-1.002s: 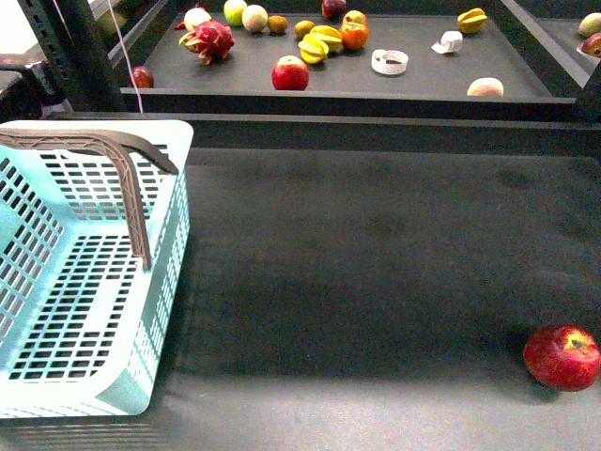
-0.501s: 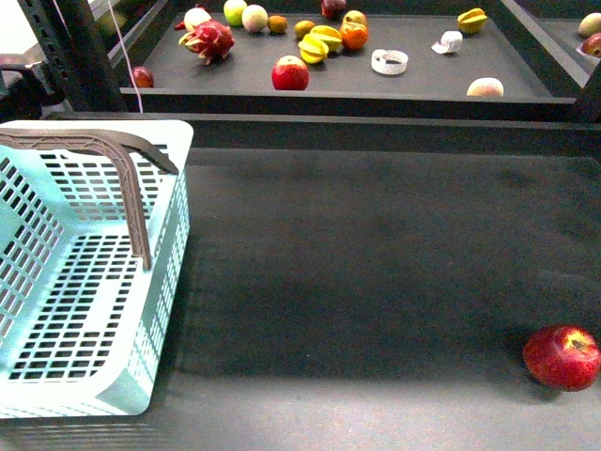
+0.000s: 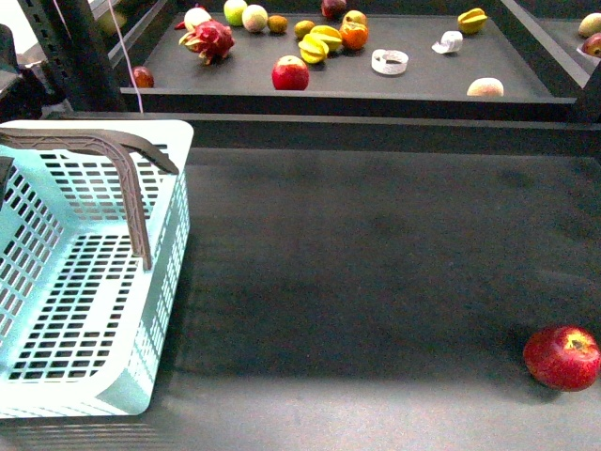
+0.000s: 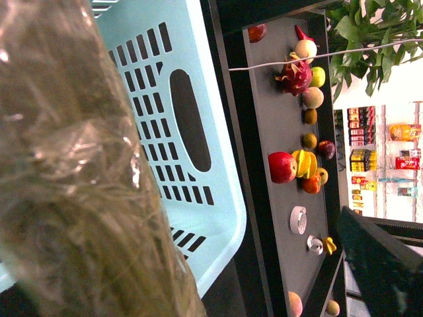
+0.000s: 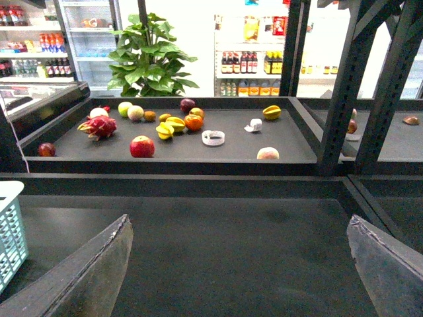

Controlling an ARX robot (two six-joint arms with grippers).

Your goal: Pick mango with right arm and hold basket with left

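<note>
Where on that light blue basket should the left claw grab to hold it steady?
Likely the ribbed brown handle, near its left part: it is a thin band. The ribbed handle looks hinged, so it could swing a little.

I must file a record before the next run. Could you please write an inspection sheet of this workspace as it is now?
Surface: dark table, matte, no spills seen.
Job's things: basket upright at the left, visible part holds nothing; mango, probably the pale orange oval fruit at the rear tray's front right, untouched.
Clutter: red apple on the table, near right; dragon fruit, starfruits, tape roll on the tray.
Grippers: right gripper, jaws wide apart, holding nothing; left arm, a dark part behind the basket, jaws not made out.
Cables: thin pale cable across the tray's end.
Surroundings: potted plant, shop shelves.
</note>
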